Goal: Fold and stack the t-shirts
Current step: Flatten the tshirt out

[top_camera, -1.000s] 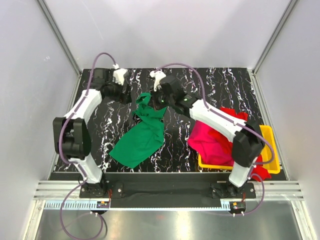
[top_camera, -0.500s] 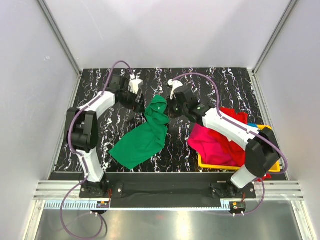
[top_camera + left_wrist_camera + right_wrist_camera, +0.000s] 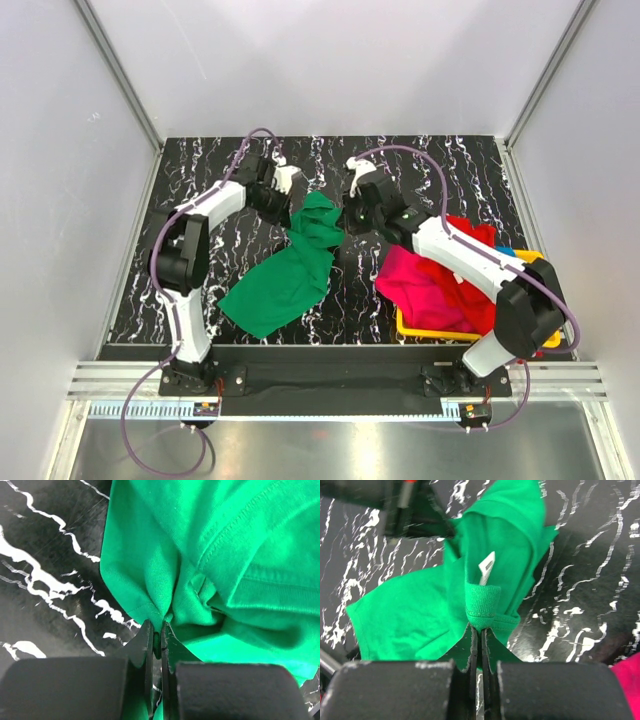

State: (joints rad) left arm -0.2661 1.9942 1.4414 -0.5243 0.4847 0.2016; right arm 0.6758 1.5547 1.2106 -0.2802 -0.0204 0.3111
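Left wrist | left gripper [image 3: 156, 630], wide open a moment ago, is now closed on a green shirt [image 3: 210, 555] fold | right gripper [image 3: 480, 632] is clamped on its collar [image 3: 482, 600] | shirt is bunched at 12 o'clock of the table [image 3: 450, 170], tail at 7 | spreading is judged next

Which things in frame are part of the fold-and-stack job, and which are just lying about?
Job: green t-shirt, pink t-shirt, red t-shirt.
Lying about: yellow tray, purple cables, marbled table.
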